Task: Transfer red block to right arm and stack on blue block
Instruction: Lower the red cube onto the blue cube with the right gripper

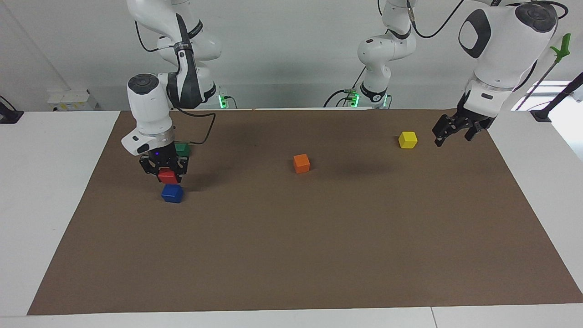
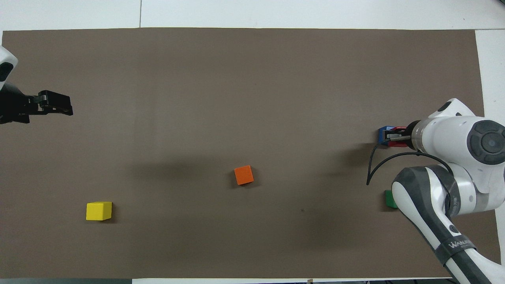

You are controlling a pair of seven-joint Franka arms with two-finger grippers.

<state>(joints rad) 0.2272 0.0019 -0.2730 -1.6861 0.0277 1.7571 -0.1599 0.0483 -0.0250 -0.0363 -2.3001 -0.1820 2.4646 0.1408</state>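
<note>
Five small cubes lie on this table, one of each colour, and two white arms work over them, each ending in a black two-finger claw.

Starting nearest the robots: the green cube (image 1: pixel 182 148) sits at the right arm's end, half hidden by that arm's wrist. The yellow cube (image 1: pixel 407 140) sits toward the left arm's end, and just beside it the left gripper (image 1: pixel 455 132) hangs over the mat edge, its fingers spread apart and holding nothing; that arm waits.

A little farther out, the orange cube (image 1: pixel 301 163) rests alone near the middle, turned slightly askew to the mat edges.

The right arm (image 1: pixel 150 114) points down at a slight slant, a silver ring at its wrist. The right gripper (image 1: pixel 168 175) is clamped on the red block (image 1: pixel 167 176), which shows between the fingertips, raised just over the blue block (image 1: pixel 172 193). In the facing view a thin gap seems to separate the two, though I cannot be sure they are apart. The blue block stands on the mat, farther from the robots than the green cube. A black cable loops from the wrist over the mat beside the green cube.

All cubes look smooth, hard-edged and matte. The mat (image 1: pixel 291 255) is a flat brown sheet, plain and unmarked, laid on a white table (image 1: pixel 45 182)
</note>
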